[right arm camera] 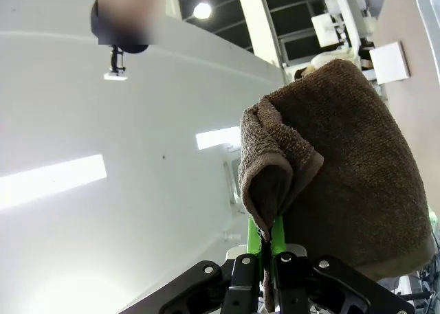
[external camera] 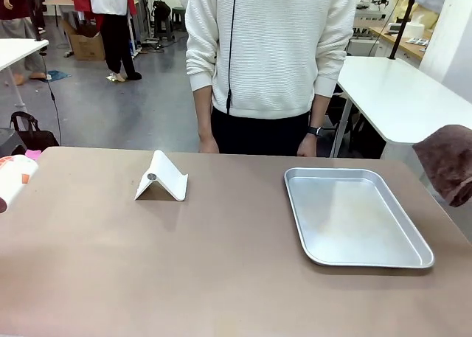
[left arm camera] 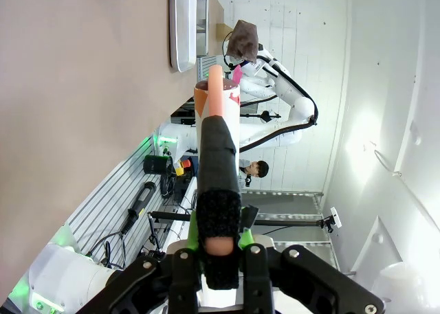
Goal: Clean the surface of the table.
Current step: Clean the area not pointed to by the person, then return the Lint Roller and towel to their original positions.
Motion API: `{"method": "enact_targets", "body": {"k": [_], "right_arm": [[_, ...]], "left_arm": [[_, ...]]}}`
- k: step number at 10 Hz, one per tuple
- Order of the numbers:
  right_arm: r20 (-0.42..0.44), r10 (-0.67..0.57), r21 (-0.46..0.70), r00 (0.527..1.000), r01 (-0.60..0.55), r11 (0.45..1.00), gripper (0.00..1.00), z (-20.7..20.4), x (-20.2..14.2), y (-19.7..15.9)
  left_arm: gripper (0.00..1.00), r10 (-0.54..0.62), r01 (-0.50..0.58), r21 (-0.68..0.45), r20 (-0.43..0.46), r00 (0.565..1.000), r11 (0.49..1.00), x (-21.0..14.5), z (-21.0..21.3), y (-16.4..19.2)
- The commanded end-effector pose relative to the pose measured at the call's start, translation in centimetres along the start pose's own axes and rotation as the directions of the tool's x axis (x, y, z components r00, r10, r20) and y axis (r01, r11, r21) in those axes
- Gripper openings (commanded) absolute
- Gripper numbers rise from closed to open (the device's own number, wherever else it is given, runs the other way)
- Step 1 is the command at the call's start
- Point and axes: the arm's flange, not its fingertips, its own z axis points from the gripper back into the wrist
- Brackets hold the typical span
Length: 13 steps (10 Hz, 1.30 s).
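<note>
Table (external camera: 206, 271): left claw (left arm camera: 219, 240) grips roller (left arm camera: 218, 121), right claw (right arm camera: 267, 235) cloth (right arm camera: 344, 163).

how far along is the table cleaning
Done: tools are picked up. The right gripper is shut on a brown cloth, the left gripper on a black-wrapped handle. In hand: the cloth hangs past the right edge of the table, not touching it. Left: all the wiping; the metal tray and white stand sit on the top.
</note>
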Motion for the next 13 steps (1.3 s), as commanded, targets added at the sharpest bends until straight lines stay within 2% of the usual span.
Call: {"method": "enact_targets", "body": {"k": [1, 11, 12, 13], "right_arm": [[0.001, 0.007, 0.005, 1.000, -0.007, 1.000, 0.06, 0.1, -0.1, 0.2], [-0.002, -0.001, -0.001, 1.000, 0.001, 1.000, 0.06, -0.1, 0.0, 0.0], [0.041, 0.040, -0.028, 0.998, -0.038, 0.999, 0.06, -0.8, -0.5, 0.4], [0.046, 0.061, -0.071, 0.997, -0.058, 0.996, 0.06, -3.1, -0.2, 0.5]], "left_arm": [[0.22, 0.012, -0.012, -0.006, 0.004, 1.000, 1.000, -0.1, -0.1, -0.5], [0.22, 0.000, 0.000, 0.000, 0.000, 1.000, 1.000, 0.0, 0.0, 0.0], [0.22, -0.006, 0.002, 0.080, 0.049, 0.999, 0.997, 0.3, -0.5, -2.8], [0.22, -0.040, 0.039, 0.138, 0.005, 0.999, 0.990, 1.6, -2.0, -5.4]]}}
